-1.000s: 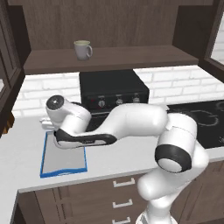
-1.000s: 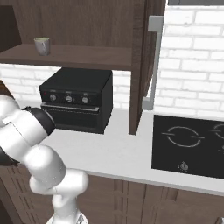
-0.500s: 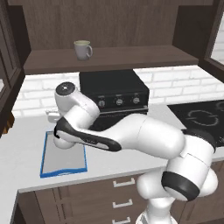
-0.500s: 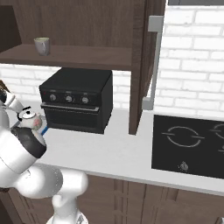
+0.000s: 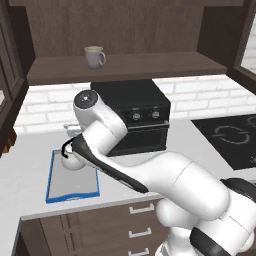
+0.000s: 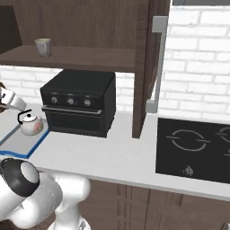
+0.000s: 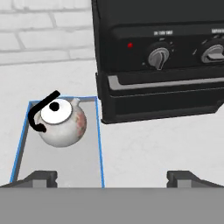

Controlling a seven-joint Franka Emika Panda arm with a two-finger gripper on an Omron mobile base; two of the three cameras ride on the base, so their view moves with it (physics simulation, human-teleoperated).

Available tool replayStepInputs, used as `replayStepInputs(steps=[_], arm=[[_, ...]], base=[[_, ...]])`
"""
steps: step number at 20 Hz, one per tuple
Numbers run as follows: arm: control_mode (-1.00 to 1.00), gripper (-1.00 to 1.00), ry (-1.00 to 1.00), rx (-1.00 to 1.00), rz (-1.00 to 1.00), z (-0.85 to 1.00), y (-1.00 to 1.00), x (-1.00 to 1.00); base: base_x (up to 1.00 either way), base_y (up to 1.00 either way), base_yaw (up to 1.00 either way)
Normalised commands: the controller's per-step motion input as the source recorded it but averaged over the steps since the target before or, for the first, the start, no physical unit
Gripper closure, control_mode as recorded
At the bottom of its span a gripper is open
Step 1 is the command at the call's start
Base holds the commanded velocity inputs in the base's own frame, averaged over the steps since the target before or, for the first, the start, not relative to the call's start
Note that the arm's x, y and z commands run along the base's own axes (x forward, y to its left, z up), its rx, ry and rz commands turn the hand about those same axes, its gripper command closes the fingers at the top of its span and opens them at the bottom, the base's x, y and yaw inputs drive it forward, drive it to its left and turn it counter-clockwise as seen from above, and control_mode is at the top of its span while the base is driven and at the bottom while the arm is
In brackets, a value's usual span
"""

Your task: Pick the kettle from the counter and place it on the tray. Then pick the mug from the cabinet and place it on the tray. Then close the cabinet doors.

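Black oven box (image 7: 162, 61) stands just ahead of the pincer (image 7: 111, 176) and to its right, its knobs facing the hand. Spread wide and pinching nothing, the pincer hangs above the counter (image 7: 144, 144), with the kettle (image 7: 61, 121) ahead to its left, upright on the tray (image 7: 99, 144). The mug (image 5: 94, 56) sits well above on the cabinet (image 5: 125, 67) shelf. Since a second ago the arm has lifted and drawn back from the kettle.

Small pale lettering sits above the knobs of the black oven (image 7: 162, 61), too blurred to read.
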Motion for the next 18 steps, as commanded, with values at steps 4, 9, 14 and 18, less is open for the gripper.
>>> replayStepInputs(steps=[4, 9, 14, 18], arm=[[-1.00, -1.00, 0.00, -0.03, 0.11, 0.46, -0.38, -0.24], [-1.00, -1.00, 0.01, 0.00, 0.15, 0.52, -0.42, -0.15], [-1.00, -1.00, -0.09, -0.01, 0.12, 0.45, -0.41, -0.06], [-1.00, -1.00, -0.24, -0.01, 0.00, 0.51, -0.26, 0.01]], base=[[0.00, 0.00, 0.00], [0.00, 0.00, 0.00], [0.00, 0.00, 0.00], [0.00, 0.00, 0.00]])
